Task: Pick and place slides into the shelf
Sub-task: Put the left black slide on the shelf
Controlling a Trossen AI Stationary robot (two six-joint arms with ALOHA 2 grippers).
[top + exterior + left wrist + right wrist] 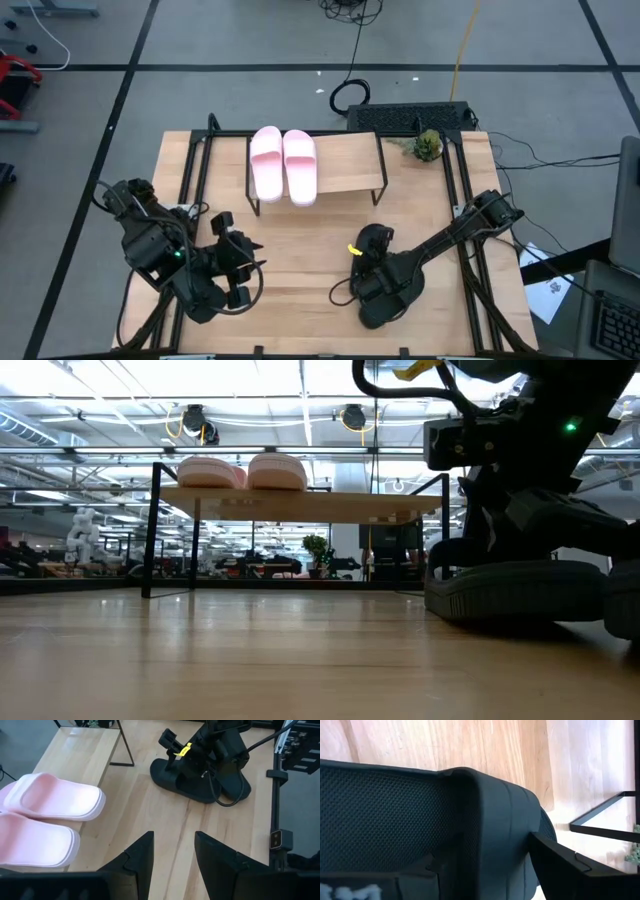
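Now working on the black slides [388,298], lying side by side on the table [300,250] toward its front right and well apart from the shelf [350,165]. Counting the pink slides [283,165] as done, both sitting together on the left part of the shelf board and leaving the right part bare for the black pair. Judging the step in hand as the pick of one black slide, not yet lifted off the wood. Reaching down onto it with the right gripper [372,262], fingers about half open and straddling the strap [490,820], one finger on either side, close against it but not visibly squeezing. Calling next for closing onto the strap firmly enough that the soft upper is not slipping out, then raising it clear of its neighbour, carrying it across to the shelf and setting it down flat beside the pink pair without nudging them. Waiting over the front left of the table with the left gripper [172,855], fingers partly apart, holding nothing and touching nothing, pointing across toward the black slides.
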